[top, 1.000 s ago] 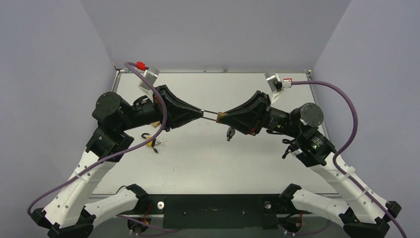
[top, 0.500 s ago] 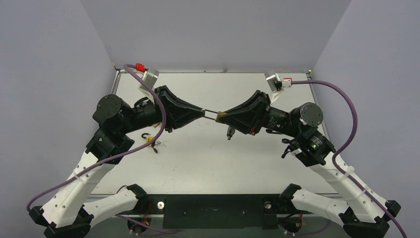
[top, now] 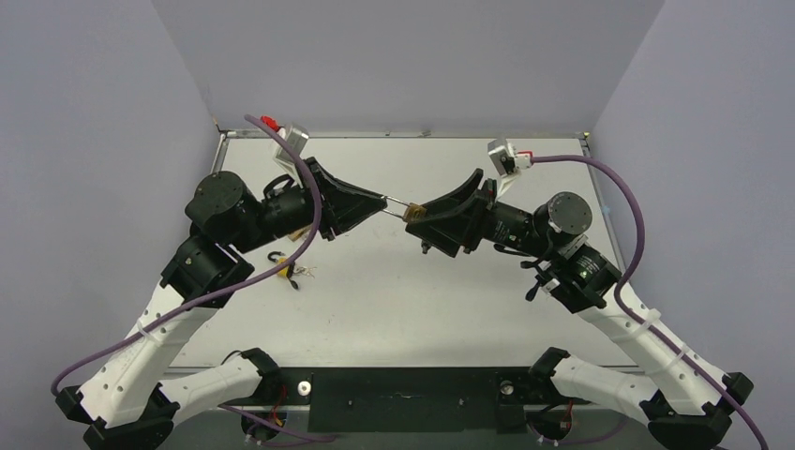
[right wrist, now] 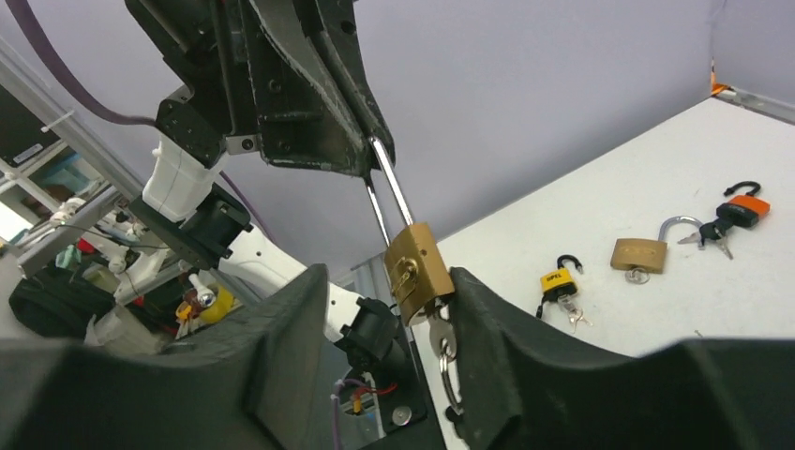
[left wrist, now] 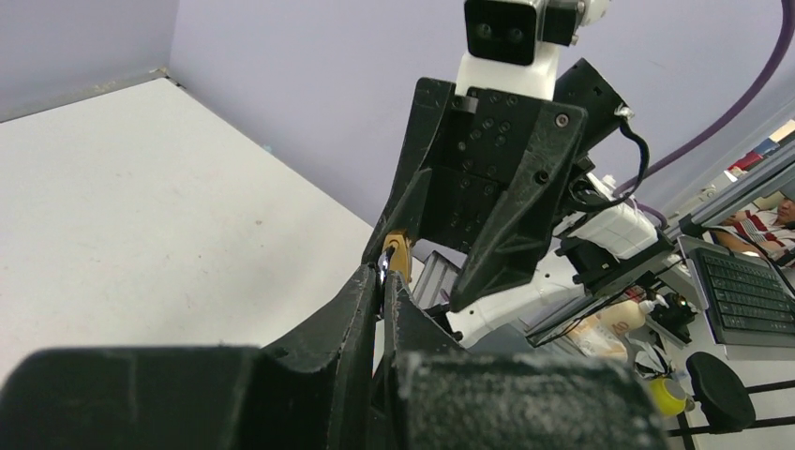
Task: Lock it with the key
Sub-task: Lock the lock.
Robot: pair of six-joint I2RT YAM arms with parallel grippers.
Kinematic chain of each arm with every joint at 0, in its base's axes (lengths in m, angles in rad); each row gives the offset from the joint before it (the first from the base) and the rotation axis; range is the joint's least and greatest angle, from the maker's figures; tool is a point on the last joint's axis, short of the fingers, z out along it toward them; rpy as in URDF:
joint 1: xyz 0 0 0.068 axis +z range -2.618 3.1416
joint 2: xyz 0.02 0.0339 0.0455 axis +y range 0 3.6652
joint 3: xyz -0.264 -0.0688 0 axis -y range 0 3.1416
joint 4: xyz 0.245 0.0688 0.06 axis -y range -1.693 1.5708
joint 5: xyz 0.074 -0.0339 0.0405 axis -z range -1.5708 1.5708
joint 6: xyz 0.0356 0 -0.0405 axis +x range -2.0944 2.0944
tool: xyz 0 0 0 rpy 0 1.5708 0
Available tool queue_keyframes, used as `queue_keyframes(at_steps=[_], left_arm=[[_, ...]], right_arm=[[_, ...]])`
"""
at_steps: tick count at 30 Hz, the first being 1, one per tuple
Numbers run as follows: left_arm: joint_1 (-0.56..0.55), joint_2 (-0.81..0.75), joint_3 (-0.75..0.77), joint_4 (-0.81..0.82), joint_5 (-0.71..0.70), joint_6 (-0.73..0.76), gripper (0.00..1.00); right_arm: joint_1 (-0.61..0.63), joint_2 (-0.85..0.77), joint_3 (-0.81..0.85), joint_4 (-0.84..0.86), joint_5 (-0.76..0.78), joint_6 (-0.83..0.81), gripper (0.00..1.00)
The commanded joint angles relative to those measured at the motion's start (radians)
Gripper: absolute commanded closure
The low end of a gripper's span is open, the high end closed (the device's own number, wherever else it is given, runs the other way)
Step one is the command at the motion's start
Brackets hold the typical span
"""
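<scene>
A brass padlock [right wrist: 417, 267] hangs in the air over the middle of the table. Its steel shackle [right wrist: 389, 192] is pinched in my left gripper [top: 382, 200], which is shut on it. A key [right wrist: 442, 337] with a ring sticks out of the lock's underside. My right gripper [right wrist: 386, 277] is open around the lock body. Its right finger [right wrist: 487, 328] lies against the body and key, and its left finger [right wrist: 300, 309] stands well apart. In the left wrist view only a sliver of the padlock [left wrist: 400, 251] shows past the closed left gripper [left wrist: 382, 274].
Three other padlocks lie on the table [top: 422, 300] under the left arm: a small yellow one [right wrist: 555, 278] with keys, an open brass one [right wrist: 637, 253] and an orange one [right wrist: 742, 208]. From above only the yellow padlock [top: 281, 267] and part of the brass one show, beside the left arm.
My right gripper has opened from its tight hold at the lock. My left gripper and the padlock have shifted slightly toward the far side, and the lock now tilts.
</scene>
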Motion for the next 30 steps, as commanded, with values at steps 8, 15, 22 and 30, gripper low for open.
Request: queue_keyframes(at_steps=[8, 15, 22, 30], left_arm=[[0.032, 0.021, 0.137, -0.039, 0.018, -0.018, 1.0], [0.047, 0.039, 0.163, -0.043, 0.053, -0.053, 1.0], [0.057, 0.068, 0.186, -0.084, 0.05, -0.068, 1.0], [0.056, 0.083, 0.187, -0.072, 0.062, -0.077, 1.0]], right_arm=[[-0.15, -0.117, -0.16, 0.158, -0.12, 0.027, 0.37], [-0.156, -0.1, -0.184, 0.228, -0.135, 0.042, 0.39], [-0.148, -0.086, -0.141, 0.156, -0.075, -0.037, 0.51], [-0.09, -0.058, -0.075, -0.003, 0.025, -0.174, 0.61]])
